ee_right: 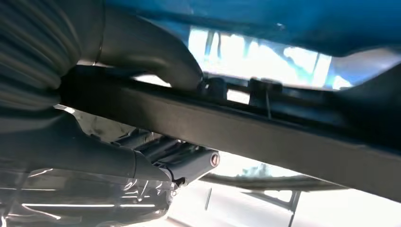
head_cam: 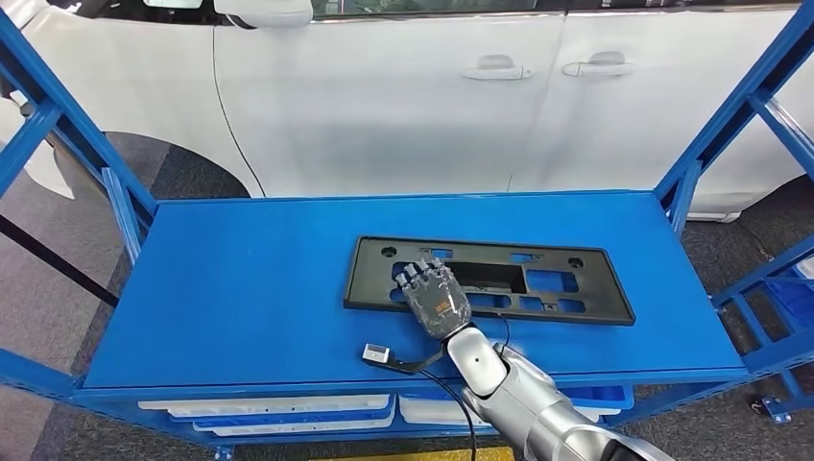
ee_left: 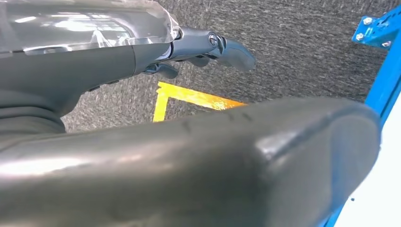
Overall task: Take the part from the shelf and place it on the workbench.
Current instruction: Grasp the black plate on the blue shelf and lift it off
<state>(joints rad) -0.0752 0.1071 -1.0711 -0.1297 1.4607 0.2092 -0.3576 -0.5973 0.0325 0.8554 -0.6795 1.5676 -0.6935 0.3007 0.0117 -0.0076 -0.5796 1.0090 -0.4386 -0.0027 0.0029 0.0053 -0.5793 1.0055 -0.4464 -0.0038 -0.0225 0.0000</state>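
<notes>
Behind the blue shelf stands a white car, and I see my right hand grasping the near edge of the black part held up off the surface right of mid-shelf, likely light, stiff plastic, while my left hand hangs empty, fingers open, nearly straight.

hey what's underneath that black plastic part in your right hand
The black part is held up above the blue shelf, blue showing through its cutouts. The right hand covers its near-left edge.
</notes>
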